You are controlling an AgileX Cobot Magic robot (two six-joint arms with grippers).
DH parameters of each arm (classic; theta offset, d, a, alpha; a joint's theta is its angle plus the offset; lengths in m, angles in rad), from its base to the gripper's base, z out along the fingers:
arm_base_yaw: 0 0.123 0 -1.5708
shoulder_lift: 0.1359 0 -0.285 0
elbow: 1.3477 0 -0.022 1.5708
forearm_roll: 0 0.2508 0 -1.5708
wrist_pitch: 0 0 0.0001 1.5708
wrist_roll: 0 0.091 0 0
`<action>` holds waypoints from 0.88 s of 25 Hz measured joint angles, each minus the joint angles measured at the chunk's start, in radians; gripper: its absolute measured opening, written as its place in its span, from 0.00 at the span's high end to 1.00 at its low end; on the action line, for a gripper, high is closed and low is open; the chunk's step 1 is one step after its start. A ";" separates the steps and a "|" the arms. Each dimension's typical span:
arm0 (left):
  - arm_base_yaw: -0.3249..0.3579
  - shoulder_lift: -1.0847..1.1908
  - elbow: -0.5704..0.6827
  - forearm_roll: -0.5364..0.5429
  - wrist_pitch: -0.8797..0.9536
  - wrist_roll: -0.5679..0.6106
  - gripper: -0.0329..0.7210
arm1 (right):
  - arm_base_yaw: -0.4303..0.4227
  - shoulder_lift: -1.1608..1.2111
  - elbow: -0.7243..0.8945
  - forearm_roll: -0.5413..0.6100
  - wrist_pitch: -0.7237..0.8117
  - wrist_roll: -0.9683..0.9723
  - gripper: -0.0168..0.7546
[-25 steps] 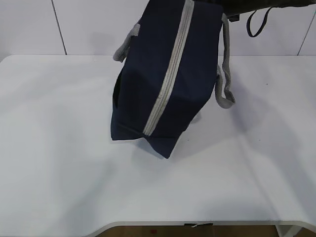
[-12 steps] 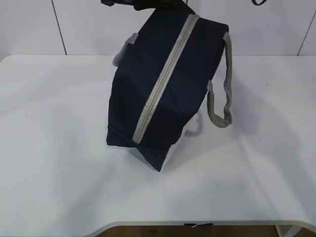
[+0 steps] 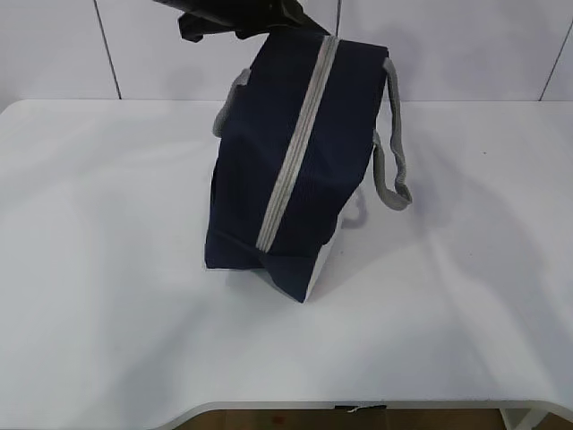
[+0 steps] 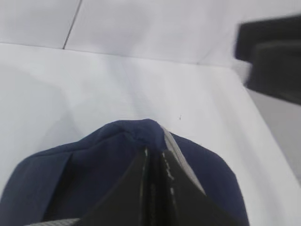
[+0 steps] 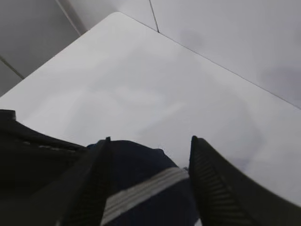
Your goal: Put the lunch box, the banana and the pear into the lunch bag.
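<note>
The navy lunch bag (image 3: 295, 161) stands on one end on the white table (image 3: 107, 269), leaning a little, its grey zipper (image 3: 297, 143) closed along the side facing the exterior view. My left gripper (image 4: 153, 153) is shut, pinching the blue fabric (image 4: 108, 160) at the bag's raised far end, and shows as a dark shape (image 3: 286, 22) above the bag. My right gripper (image 5: 150, 139) is open, its fingers straddling the bag's top (image 5: 141, 174) without touching it. The lunch box, the banana and the pear are out of view.
A grey strap handle (image 3: 392, 175) hangs loose off the bag's right side, another (image 3: 231, 107) on the left. A tiled wall (image 3: 54, 45) runs behind the table. The table's front edge (image 3: 358, 405) is near. A blurred dark arm part (image 4: 275, 61) shows in the left wrist view.
The right gripper has opened off the bag and its arm has left the top right of the exterior view. The bag has sunk lower and swung; the left arm now shows above it.
</note>
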 joint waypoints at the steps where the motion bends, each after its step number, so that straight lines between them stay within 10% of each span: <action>1: 0.004 0.010 0.000 -0.026 -0.015 0.000 0.94 | 0.000 -0.004 -0.002 -0.021 0.005 0.005 0.42; 11: 0.011 0.074 0.000 -0.080 -0.098 0.000 0.92 | 0.000 -0.062 -0.004 -0.156 0.060 0.051 0.42; 18: 0.051 0.074 -0.002 -0.001 -0.029 0.000 0.43 | 0.000 -0.117 -0.006 -0.162 0.066 0.085 0.42; 22: 0.073 0.066 -0.002 0.012 0.070 0.000 0.33 | 0.000 -0.159 -0.006 -0.165 0.068 0.116 0.42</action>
